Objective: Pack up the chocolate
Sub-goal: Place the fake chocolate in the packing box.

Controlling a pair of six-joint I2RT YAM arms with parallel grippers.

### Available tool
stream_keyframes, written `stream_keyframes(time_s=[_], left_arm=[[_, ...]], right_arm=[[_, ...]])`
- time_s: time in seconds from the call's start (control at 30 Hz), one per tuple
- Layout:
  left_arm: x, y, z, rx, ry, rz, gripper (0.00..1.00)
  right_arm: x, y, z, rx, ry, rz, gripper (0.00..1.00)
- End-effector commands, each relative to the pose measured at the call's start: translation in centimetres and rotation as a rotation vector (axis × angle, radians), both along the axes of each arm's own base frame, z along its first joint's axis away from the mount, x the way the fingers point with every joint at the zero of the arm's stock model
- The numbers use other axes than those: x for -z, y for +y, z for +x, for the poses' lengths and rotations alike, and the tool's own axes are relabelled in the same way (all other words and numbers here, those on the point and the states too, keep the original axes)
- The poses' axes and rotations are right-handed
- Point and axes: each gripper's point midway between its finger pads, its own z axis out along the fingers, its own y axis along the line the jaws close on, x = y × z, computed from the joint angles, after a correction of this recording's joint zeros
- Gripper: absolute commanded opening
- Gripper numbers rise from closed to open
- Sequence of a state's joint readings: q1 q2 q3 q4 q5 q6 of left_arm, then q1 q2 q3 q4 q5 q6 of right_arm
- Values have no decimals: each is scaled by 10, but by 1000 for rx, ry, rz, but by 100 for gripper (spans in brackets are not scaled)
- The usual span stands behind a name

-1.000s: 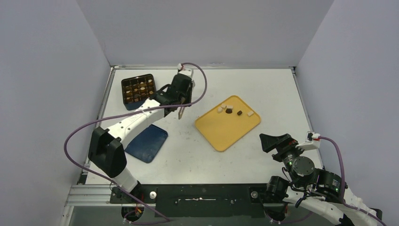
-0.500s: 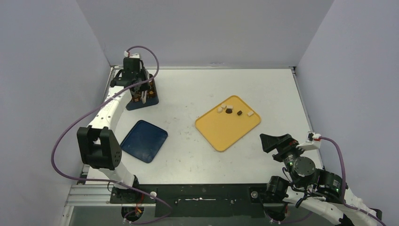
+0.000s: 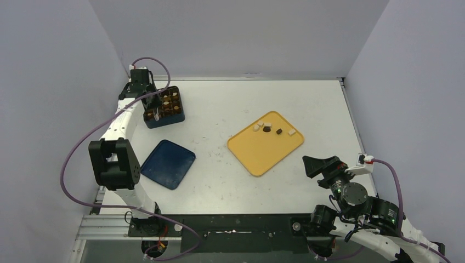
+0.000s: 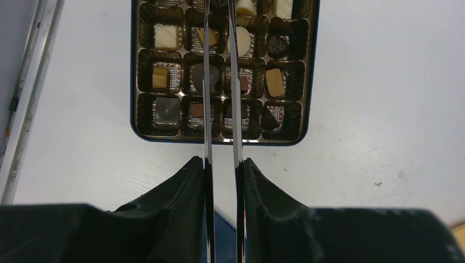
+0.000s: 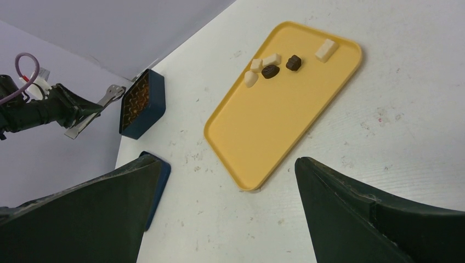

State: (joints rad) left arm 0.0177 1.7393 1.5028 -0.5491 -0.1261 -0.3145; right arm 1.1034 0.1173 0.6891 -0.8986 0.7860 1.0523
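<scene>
Left gripper pinches tongs over box, upper left. Loose chocolate on yellow tray well right of it; right gripper, spread, sits nearer.

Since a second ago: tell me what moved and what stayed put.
The left hand, shut on the tongs, swung from mid-table back left and now holds them over the chocolate box. The yellow tray, the chocolate pieces on it, the blue lid and the open right hand stayed put.
</scene>
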Motion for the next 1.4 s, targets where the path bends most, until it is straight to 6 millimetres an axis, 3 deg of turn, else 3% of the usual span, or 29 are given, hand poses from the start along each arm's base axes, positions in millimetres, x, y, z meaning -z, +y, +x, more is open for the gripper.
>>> stream_keyframes(time_s=[0.0,0.17,0.63,0.77,0.93,1.37], left_arm=[[-26,13,24,-40,-105,13,24],[-17,28,27,-68,-91,8,25],[0,25,43,-35,-71,1,26],[5,22,44,-23,-69,-13,30],[-4,24,42,-31,-85,-1,35],[-29,14,34,-20,-163,-10,35]], right_arm=[[-9,-2,1,5,-22,17,100],[-9,-2,0,3,-21,19,100],[-10,-2,0,3,-23,21,100],[-9,-2,0,2,-22,21,100],[-9,-2,0,1,-22,24,100],[-11,-2,0,-2,-28,28,100]])
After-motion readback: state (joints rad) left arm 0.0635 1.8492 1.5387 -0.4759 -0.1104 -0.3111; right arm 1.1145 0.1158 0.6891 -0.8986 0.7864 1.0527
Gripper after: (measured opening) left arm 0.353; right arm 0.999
